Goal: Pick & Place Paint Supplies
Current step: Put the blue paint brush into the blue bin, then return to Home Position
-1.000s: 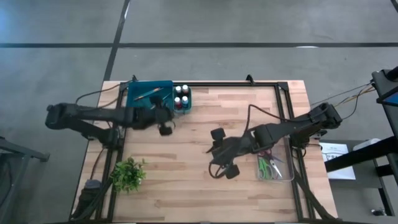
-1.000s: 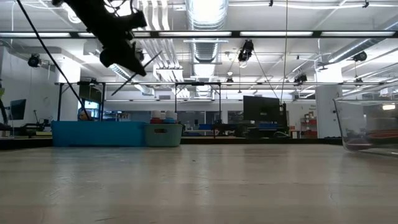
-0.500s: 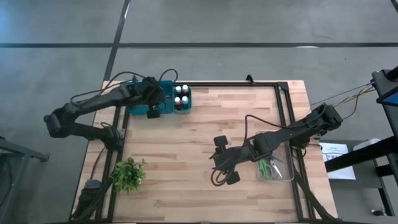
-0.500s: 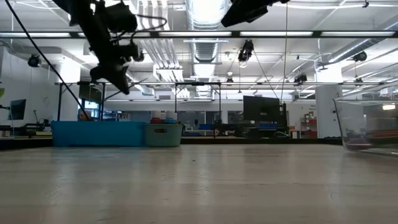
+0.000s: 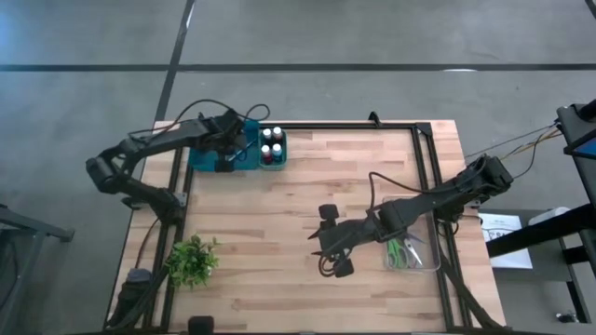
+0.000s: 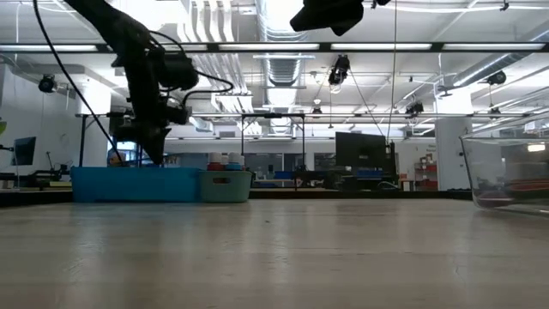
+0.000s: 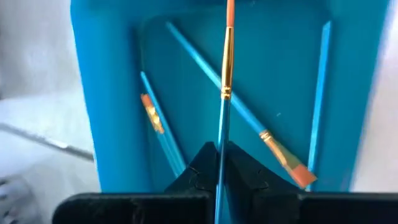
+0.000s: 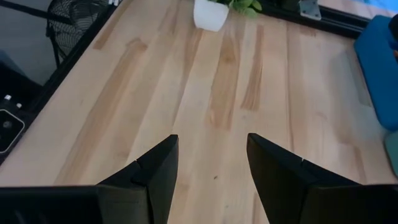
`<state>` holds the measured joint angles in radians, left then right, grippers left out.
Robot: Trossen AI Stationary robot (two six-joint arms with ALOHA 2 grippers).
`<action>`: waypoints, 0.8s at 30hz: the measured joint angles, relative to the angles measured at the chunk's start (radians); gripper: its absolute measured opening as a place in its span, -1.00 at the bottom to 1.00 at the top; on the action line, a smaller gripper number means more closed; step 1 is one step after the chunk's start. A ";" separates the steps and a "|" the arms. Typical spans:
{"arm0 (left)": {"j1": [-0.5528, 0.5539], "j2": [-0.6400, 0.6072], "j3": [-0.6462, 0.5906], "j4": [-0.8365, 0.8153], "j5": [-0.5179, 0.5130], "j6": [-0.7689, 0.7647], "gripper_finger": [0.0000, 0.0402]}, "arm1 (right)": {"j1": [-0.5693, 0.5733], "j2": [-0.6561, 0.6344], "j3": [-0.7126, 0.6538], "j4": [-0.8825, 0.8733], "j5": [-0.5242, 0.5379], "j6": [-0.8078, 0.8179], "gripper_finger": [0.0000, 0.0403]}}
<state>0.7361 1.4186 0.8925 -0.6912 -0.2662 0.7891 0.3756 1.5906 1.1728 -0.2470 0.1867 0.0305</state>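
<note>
While four paintbrushes (image 7: 249, 121) lie in the blue tray (image 7: 106, 93) at eleven o'clock, a fifth (unreleased) is pinched by the left gripper (image 7: 221, 163); the right gripper (image 8: 211, 165) is held agape, empty.

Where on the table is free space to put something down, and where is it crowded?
Free: bare wood between the plant and the right gripper. Crowded: the blue tray with brushes under the left gripper, and the clear bin holding scissors.

Right pincer (image 8: 208, 171) over bare wood
Its two dark fingers (image 8: 152, 171) stand apart above the pale plank tabletop (image 8: 217, 93); a white plant pot (image 8: 210, 14) sits far off, a blue tray edge (image 8: 380, 68) alongside.
</note>
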 joint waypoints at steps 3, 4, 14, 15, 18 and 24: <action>0.000 0.023 0.006 0.003 -0.055 -0.001 -0.88 | 0.000 0.000 -0.002 0.002 0.000 0.015 -0.07; 0.000 0.025 0.008 0.002 -0.066 -0.001 -0.82 | 0.000 0.000 -0.003 0.001 0.000 0.019 -0.07; 0.000 0.017 0.012 0.013 -0.094 -0.026 -0.24 | 0.000 0.000 -0.008 -0.001 0.000 0.019 -0.07; 0.000 0.017 0.012 0.013 -0.103 -0.027 -0.21 | 0.001 0.000 -0.010 -0.001 0.000 0.019 -0.07; 0.000 0.017 0.012 0.013 -0.111 -0.031 -0.16 | 0.005 0.000 -0.010 -0.002 0.000 0.019 -0.07; -0.002 -0.024 0.012 0.013 -0.122 -0.049 -0.14 | 0.013 0.000 -0.011 -0.003 0.000 0.020 -0.07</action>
<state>0.7345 1.3950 0.9047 -0.6782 -0.3883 0.7400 0.3889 1.5906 1.1618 -0.2497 0.1864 0.0502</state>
